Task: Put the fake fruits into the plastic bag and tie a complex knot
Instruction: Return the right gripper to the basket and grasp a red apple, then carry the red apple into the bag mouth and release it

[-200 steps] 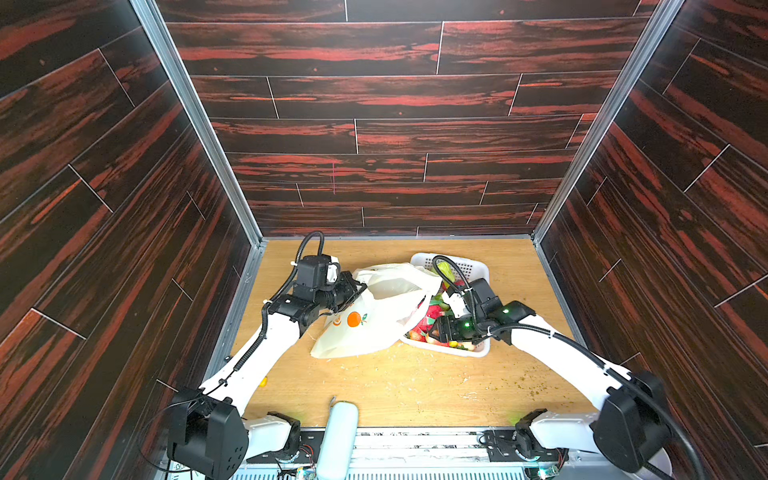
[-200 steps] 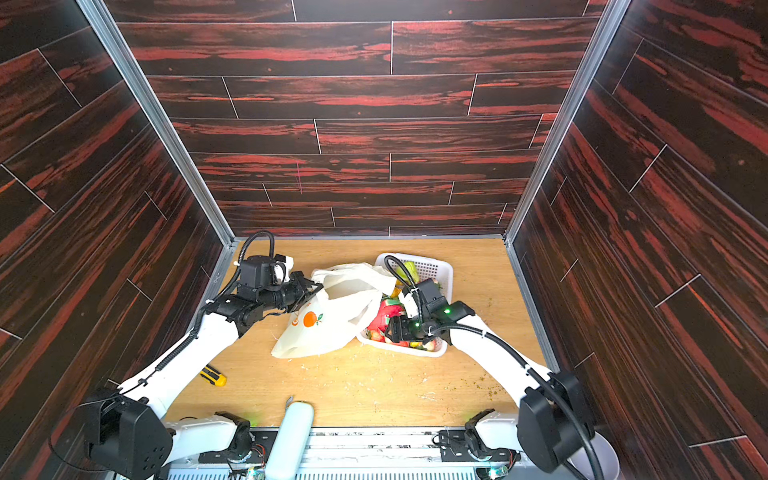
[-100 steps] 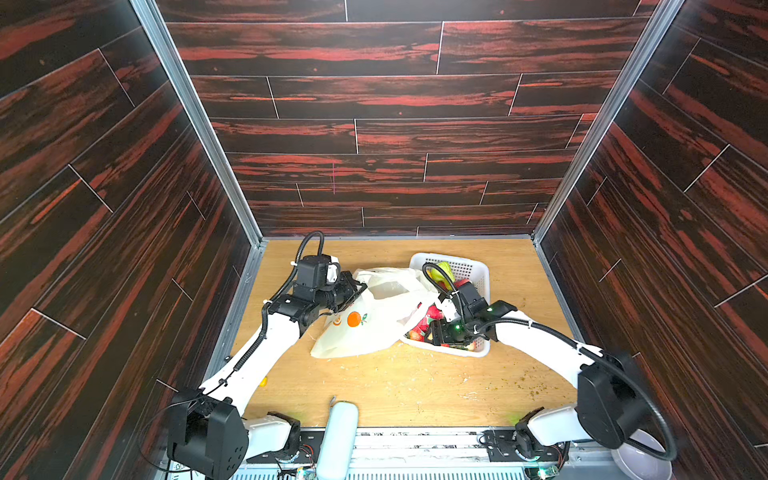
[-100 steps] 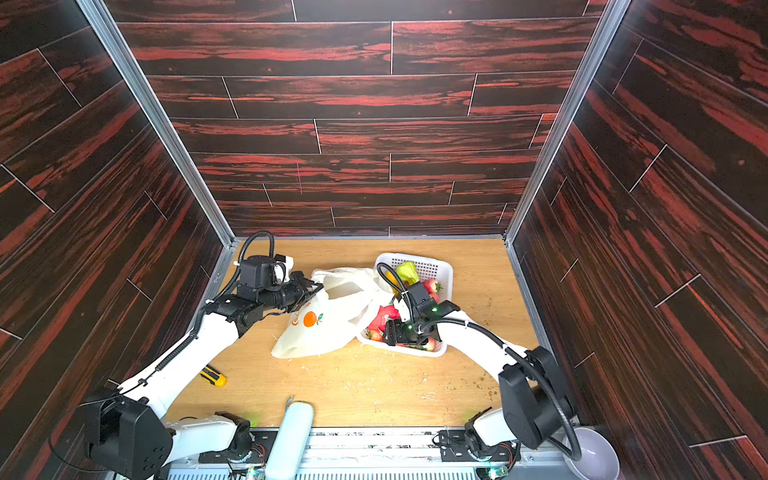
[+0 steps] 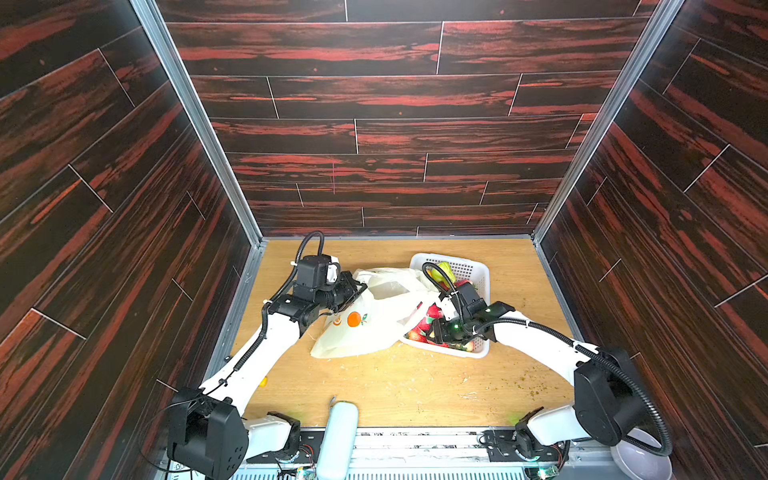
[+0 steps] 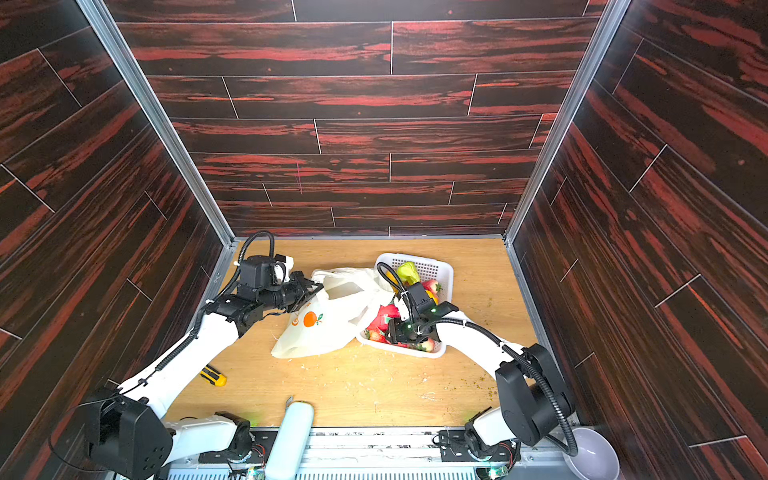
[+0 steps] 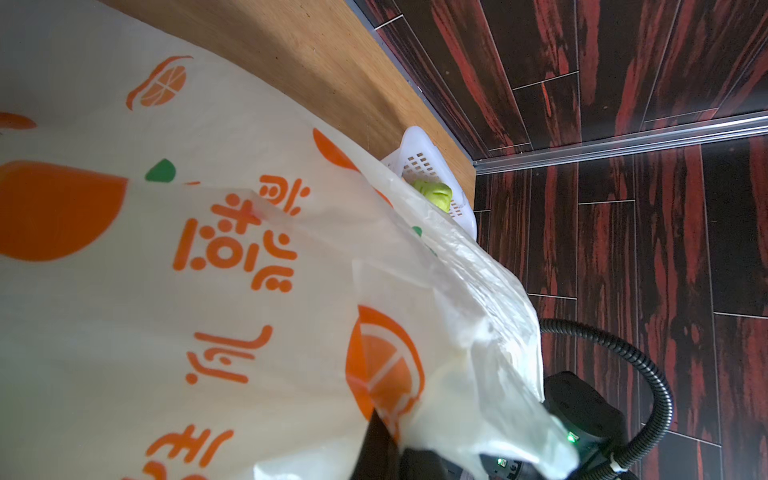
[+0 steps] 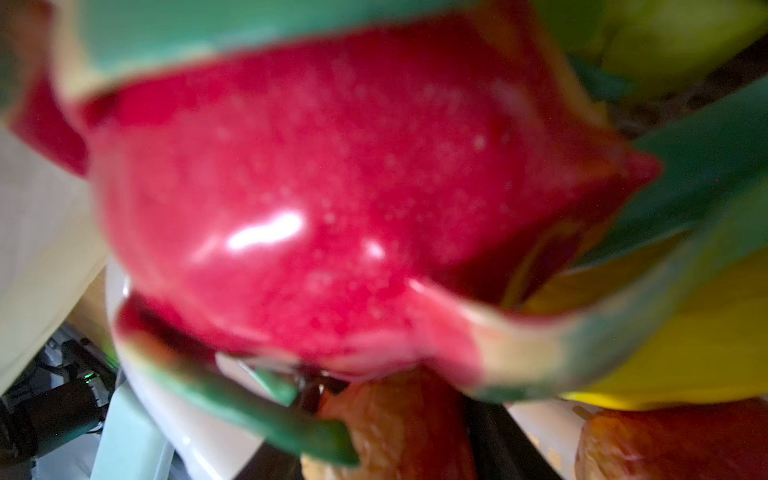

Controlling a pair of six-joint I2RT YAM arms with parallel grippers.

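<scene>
The plastic bag (image 5: 374, 320) (image 6: 328, 324) lies on the wooden table, cream-white with orange prints. My left gripper (image 5: 357, 291) (image 6: 313, 287) is shut on its raised rim, which fills the left wrist view (image 7: 208, 291). The bag's far side drapes over the white basket (image 5: 478, 266) (image 6: 441, 266) of fake fruits. My right gripper (image 5: 442, 332) (image 6: 399, 332) is down among them at the basket's near end. In its wrist view the pink-red dragon fruit (image 8: 311, 199) looms close. A reddish fruit (image 8: 395, 424) sits between its dark fingers; whether they press it is unclear. A green pear (image 5: 442, 270) lies at the far end.
A yellow and black tool (image 6: 214, 376) lies on the table by the left arm. A pale blue cylinder (image 5: 338, 436) stands at the front edge and a grey bowl (image 6: 590, 457) at the front right corner. Dark plank walls close in three sides.
The right gripper has shifted a little toward the bag and sunk among the fruits at the basket's near end, its jaws narrowing. The left gripper and bag have stayed put.
</scene>
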